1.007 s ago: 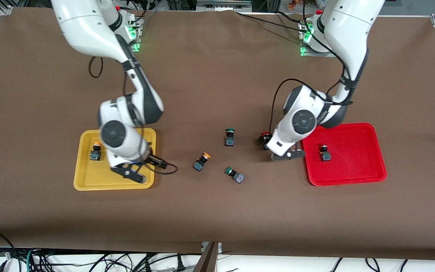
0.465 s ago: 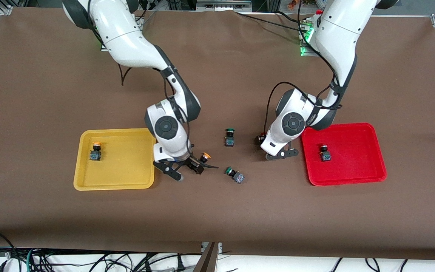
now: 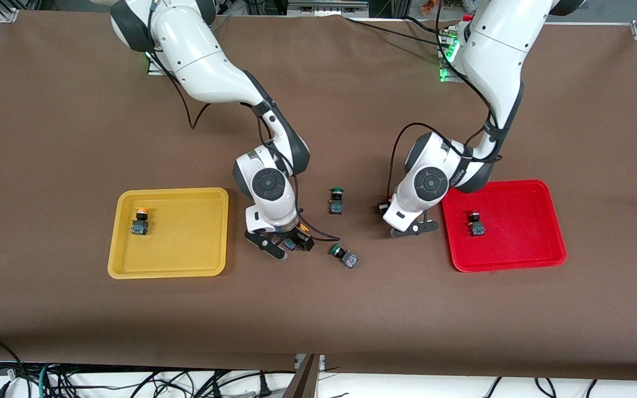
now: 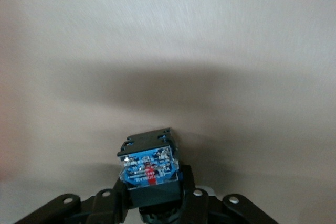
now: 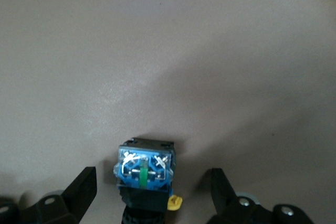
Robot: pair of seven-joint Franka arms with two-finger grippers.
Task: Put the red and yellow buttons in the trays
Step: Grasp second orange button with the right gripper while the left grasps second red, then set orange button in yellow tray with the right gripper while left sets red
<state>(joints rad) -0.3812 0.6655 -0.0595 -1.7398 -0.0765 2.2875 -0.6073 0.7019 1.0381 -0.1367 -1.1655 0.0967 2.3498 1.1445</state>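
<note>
My left gripper (image 3: 387, 210) is shut on a red-capped button (image 3: 383, 207) low over the brown table, beside the red tray (image 3: 517, 249). In the left wrist view its fingers (image 4: 191, 203) press the button's blue-and-black body (image 4: 148, 163). My right gripper (image 3: 286, 244) is open, low around a yellow-capped button (image 3: 291, 242) on the table between the trays. The right wrist view shows that button (image 5: 144, 169) between spread fingers (image 5: 84, 190). One yellow-capped button (image 3: 140, 221) lies in the yellow tray (image 3: 186, 243). One red-capped button (image 3: 476, 224) lies in the red tray.
Two green-capped switches lie on the table between the arms. One (image 3: 336, 201) is farther from the front camera. The other (image 3: 344, 256) is nearer to it, close to my right gripper. A black cable loops off the right wrist.
My right arm swung from over the yellow tray to the yellow-capped button on the table and came down around it. My left gripper shifted slightly toward the table's middle at the red-capped button.
</note>
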